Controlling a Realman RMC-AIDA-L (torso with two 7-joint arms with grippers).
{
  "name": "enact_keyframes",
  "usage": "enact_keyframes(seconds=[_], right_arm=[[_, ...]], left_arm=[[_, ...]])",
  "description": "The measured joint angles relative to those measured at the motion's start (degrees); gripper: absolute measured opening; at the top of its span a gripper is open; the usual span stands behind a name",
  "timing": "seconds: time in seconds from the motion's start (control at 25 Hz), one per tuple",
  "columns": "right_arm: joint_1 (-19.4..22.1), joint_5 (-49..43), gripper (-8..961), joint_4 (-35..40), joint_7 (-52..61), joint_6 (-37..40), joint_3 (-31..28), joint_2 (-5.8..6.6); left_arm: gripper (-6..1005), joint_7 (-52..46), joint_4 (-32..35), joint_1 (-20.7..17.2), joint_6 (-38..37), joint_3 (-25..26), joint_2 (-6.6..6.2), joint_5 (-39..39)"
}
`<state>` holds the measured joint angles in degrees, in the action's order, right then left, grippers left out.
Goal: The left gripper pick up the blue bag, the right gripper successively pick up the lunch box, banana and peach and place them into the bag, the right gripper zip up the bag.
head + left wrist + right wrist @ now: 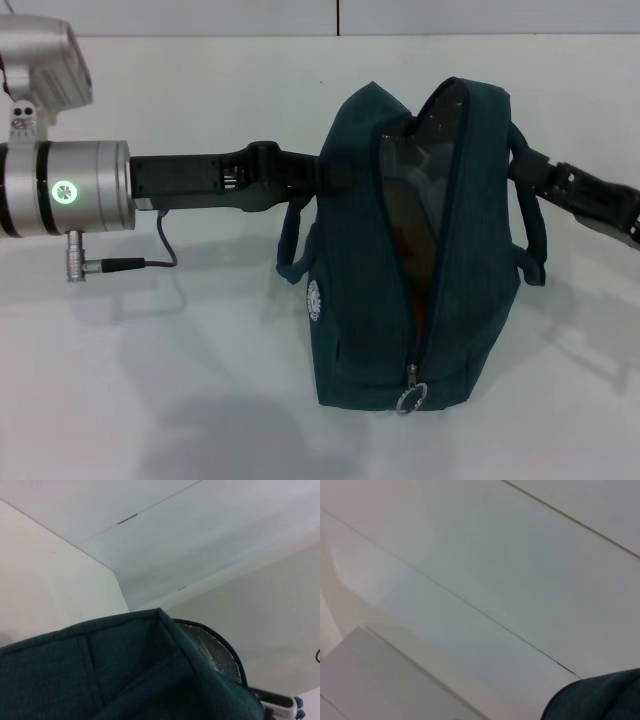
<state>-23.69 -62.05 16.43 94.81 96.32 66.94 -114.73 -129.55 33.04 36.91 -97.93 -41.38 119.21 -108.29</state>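
Observation:
The blue bag (360, 300) fills the middle of the head view, tipped so its zip opening faces me. The zip gapes wide at the top and narrows to the ring pull (410, 397) at the bottom. Foil lining and a dim orange tint show inside. My left gripper (325, 176) reaches in from the left and is shut on the bag's upper side by a handle. The right gripper (532, 170) sits against the bag's far right side, its tip in view over the right handle. The left wrist view shows the blue bag (125, 675) and its foil lining (215, 652). Lunch box, banana and peach are hidden.
A white table (150, 380) lies all around the bag, with a white wall at the back. A grey cable and plug (110, 265) hang under the left arm. The right wrist view shows mostly white panels and one corner of the bag (602, 700).

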Motion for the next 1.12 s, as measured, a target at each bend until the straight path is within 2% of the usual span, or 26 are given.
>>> enact_keyframes(seconds=[0.36,0.56,0.68,0.84,1.12], right_arm=[[5.72,-0.26,675,0.23,-18.1,8.51,0.31,0.15],[8.41,-5.2,857,-1.61,-36.71,12.18,0.62,-0.13],[8.27,-8.67,856,-5.46,-49.06,14.96,0.67,-0.27],[8.08,-12.97,856,-8.49,-60.17,14.9,1.62,-0.45],[6.43,-15.48,856,-9.46,-65.38,6.84,9.35,-0.87]], left_arm=[[82,0.0,0.0,-0.09,-0.06,-0.04,-0.21,0.01],[83,0.0,0.0,-0.14,0.0,-0.12,-0.29,-0.29],[83,0.0,0.0,-0.18,0.09,-0.01,-0.28,-0.32],[84,0.0,0.0,-0.24,0.17,0.01,-0.2,-0.04],[85,0.0,0.0,-0.08,0.31,-0.1,0.03,0.02]])
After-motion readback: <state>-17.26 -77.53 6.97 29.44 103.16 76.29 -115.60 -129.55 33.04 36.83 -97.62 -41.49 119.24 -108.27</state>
